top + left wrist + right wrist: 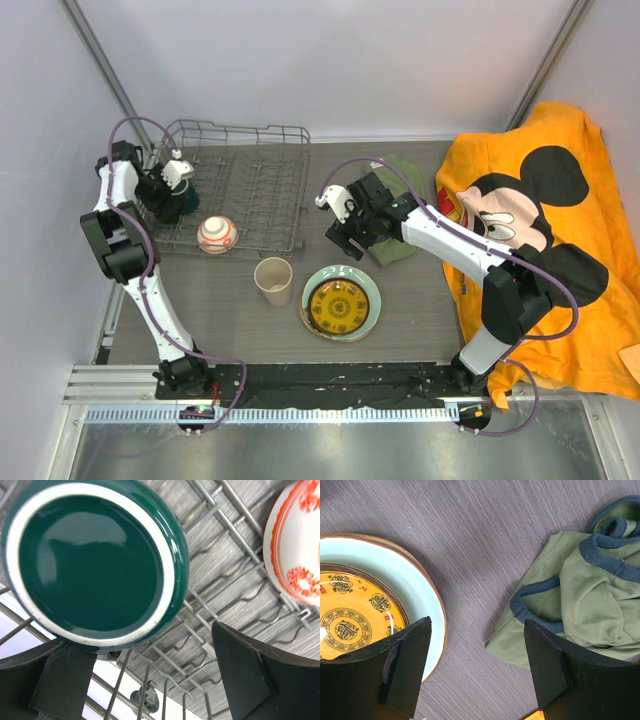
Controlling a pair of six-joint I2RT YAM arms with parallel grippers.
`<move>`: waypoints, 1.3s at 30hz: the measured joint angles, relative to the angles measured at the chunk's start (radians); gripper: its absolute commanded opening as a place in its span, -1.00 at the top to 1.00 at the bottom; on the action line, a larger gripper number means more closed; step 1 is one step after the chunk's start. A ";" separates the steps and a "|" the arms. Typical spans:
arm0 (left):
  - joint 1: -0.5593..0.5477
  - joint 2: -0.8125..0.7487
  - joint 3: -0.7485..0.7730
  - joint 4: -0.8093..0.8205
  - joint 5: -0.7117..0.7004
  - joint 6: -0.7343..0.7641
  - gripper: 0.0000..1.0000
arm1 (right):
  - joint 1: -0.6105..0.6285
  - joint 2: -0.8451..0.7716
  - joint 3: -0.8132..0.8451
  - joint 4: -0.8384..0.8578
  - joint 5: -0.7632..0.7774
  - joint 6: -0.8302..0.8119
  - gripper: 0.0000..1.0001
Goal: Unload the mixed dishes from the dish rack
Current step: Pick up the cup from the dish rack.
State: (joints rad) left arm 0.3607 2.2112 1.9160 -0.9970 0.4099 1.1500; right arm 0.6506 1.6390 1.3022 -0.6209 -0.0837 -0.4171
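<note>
The grey wire dish rack (262,160) stands at the back left. In it the dark green mug (176,203) sits upside down at the left end, and the red-and-white bowl (217,235) lies at the front. My left gripper (166,195) is lowered beside the mug, open; in the left wrist view the mug's base (92,562) is just beyond my open left gripper (142,680) and the bowl (297,545) is at the right. The beige cup (273,280) and the pale green plate (343,303) with the yellow plate (336,306) on it stand on the table. My right gripper (347,240) is open and empty above the table.
An olive-green cloth garment (392,235) lies under the right arm, also in the right wrist view (585,605). An orange Mickey Mouse towel (545,230) covers the right side. The cream floral plate is out of view.
</note>
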 measured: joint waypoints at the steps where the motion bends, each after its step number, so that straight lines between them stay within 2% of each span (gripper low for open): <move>1: 0.000 0.000 -0.002 -0.002 -0.005 0.010 -0.91 | 0.000 0.000 0.000 0.000 0.000 0.000 -0.57; 13: 0.000 -0.003 -0.017 0.016 -0.040 0.034 -0.73 | 0.000 0.016 0.000 0.000 0.006 0.000 -0.56; 19: 0.000 -0.003 -0.019 0.047 -0.053 0.014 -0.44 | 0.000 0.024 -0.001 0.000 0.008 0.000 -0.57; 23: 0.000 0.010 -0.003 0.056 -0.065 0.003 -0.15 | 0.000 0.024 -0.001 0.000 0.009 0.000 -0.56; 31: 0.000 0.045 0.039 0.066 -0.087 -0.006 0.16 | 0.000 0.024 -0.001 0.000 0.012 -0.003 -0.56; 33: 0.000 0.046 0.040 0.071 -0.089 -0.011 0.33 | 0.000 0.025 -0.001 0.000 0.013 -0.003 -0.56; 39: 0.002 0.048 0.040 0.076 -0.092 -0.026 0.62 | 0.000 0.037 -0.001 0.000 0.015 -0.003 -0.56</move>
State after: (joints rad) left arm 0.3626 2.2597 1.9564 -0.9215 0.3183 1.1244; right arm 0.6506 1.6764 1.3010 -0.6209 -0.0685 -0.4206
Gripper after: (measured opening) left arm 0.278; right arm 0.781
